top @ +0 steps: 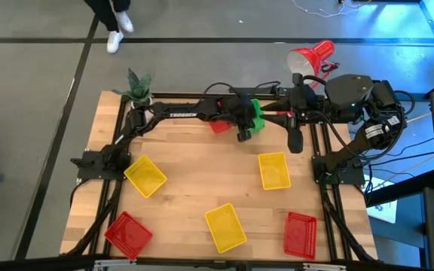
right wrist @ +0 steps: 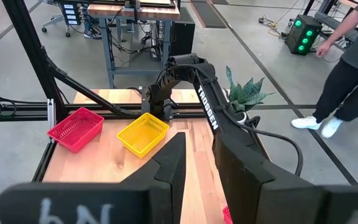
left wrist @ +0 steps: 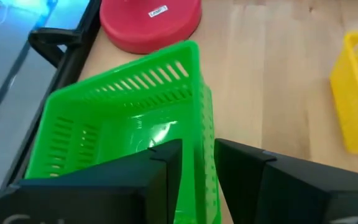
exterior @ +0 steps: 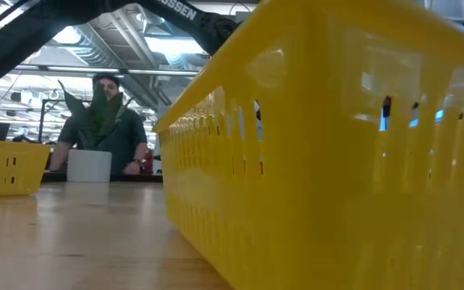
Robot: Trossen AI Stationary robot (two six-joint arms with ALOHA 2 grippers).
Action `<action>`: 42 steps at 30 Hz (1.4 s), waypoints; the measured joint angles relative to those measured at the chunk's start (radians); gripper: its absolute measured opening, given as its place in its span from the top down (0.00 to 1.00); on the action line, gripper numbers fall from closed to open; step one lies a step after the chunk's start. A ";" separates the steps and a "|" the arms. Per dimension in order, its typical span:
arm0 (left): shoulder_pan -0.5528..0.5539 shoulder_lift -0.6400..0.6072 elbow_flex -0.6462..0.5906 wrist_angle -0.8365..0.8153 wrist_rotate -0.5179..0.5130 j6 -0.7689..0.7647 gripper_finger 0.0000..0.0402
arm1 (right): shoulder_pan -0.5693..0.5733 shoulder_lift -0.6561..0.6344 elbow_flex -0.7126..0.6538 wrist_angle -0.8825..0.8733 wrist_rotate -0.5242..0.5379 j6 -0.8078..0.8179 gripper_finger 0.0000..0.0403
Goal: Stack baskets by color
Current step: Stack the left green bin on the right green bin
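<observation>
Left to right on the desk [top: 194,188]: red basket [top: 128,232] at the near-left corner, yellow basket [top: 145,176] above it, second yellow [top: 225,227] near centre front, third yellow [top: 274,171] right of centre, second red [top: 300,235] near-right. A third red [top: 219,126] sat at the far edge, mostly under the left arm.

Green basket [left wrist: 129,130] was at the far edge, centre-right, just beside the lamp base [left wrist: 150,22]. Only one green could be made out; can't tell if more are nested in it.

Left claw [left wrist: 197,180] was reached across to it, fingers parted and straddling the basket's side wall, one inside, one outside. No firm clamp visible, so I read it as loose on the wall. The wall ran straight ahead from the claw, tray body off to one side.

Right claw [right wrist: 197,168] was parked high at the far-right, fingers a little apart, holding nothing.

Left arm is the nearer one to green and far red.

Only the left wrist view showed the straddle; high view hid it under the arm. Low view was mostly blocked by a yellow basket, with a plant [exterior: 95,121] and a person behind.
</observation>
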 joint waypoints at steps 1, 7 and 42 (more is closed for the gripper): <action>0.000 0.001 0.000 -0.005 -0.007 0.014 0.80 | 0.000 0.000 0.000 0.000 0.000 0.000 0.78; 0.002 0.001 0.000 -0.010 -0.026 0.029 0.96 | 0.000 0.000 0.000 0.000 0.000 0.000 0.78; 0.005 0.003 0.000 0.006 -0.065 0.092 0.81 | 0.000 0.000 0.000 -0.001 0.000 0.000 0.78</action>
